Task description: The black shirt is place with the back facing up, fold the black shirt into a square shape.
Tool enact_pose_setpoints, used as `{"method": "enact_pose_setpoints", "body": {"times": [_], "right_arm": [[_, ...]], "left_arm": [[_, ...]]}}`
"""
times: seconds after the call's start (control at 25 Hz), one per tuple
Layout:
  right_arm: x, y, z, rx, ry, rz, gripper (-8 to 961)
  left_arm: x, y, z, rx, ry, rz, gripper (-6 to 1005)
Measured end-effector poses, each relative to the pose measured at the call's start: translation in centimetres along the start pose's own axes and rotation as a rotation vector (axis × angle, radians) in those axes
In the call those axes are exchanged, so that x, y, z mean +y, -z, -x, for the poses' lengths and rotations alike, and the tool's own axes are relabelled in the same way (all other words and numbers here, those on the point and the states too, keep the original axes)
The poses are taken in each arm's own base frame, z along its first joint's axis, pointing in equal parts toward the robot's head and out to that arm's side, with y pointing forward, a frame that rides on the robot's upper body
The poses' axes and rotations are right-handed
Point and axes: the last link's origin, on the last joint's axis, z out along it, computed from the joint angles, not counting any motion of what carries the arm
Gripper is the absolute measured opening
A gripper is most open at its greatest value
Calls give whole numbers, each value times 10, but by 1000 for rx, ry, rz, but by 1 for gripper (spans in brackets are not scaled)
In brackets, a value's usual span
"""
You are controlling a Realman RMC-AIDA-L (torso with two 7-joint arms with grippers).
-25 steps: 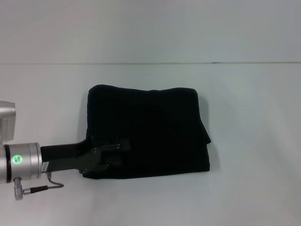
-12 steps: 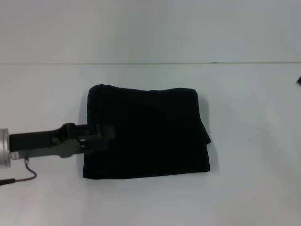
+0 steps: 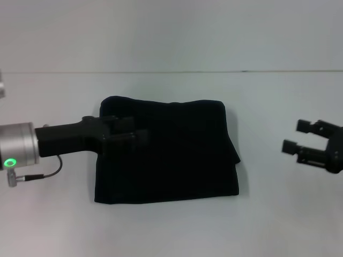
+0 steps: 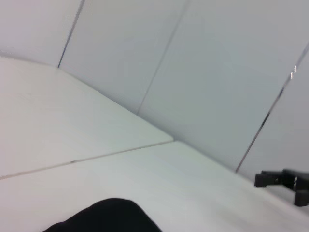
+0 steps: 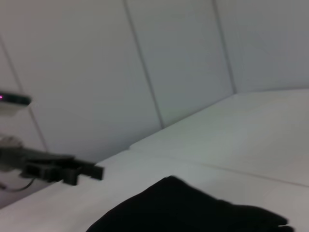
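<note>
Shirt folded into a rough rectangle: the black shirt (image 3: 167,151) lying flat near the middle of the white table (image 3: 171,230), plain side up, no print visible. Slightly rumpled along the right edge, with a small bulge of cloth sticking out about halfway down that side. Far edge gently wavy, near edge fairly straight.

Left gripper (image 3: 140,135) reaching in from the robot's left, over the upper-left part of the shirt. Dark jaws against dark cloth, partly open and well above the fabric. Silver wrist with a green light behind it, a thin cable looping below.

Right gripper (image 3: 293,136) out over bare table on the robot's right, well apart from the shirt, jaws spread wide and pointing toward it, holding nothing.

From the left wrist view, only a rounded corner of the shirt (image 4: 104,216) visible, with the right gripper (image 4: 260,180) far off across the table. From the right wrist view, shirt (image 5: 193,210) spread across the table, with the left gripper (image 5: 96,172) beyond it, well above the cloth.
</note>
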Motion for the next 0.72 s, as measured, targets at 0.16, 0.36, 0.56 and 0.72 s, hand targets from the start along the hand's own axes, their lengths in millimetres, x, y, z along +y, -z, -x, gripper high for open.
{"method": "enact_pose_setpoints", "body": {"times": [0.16,0.36,0.56,0.72], "right_arm": [[7,-16,0,52,36,57,851],[14,-37,-1,95,58,106,851],[18,-51,-4,119,69,117,851],[21,-57,-5,132,75,129,851]], "left_arm": [[-1,-5,-7,-63,-85,4,638],[-1,-5,-6,-90,-122,1,638],[-3,-3,1,-112,-125,-34,654],[-3,-3,6,-128,-148,-48,684]]}}
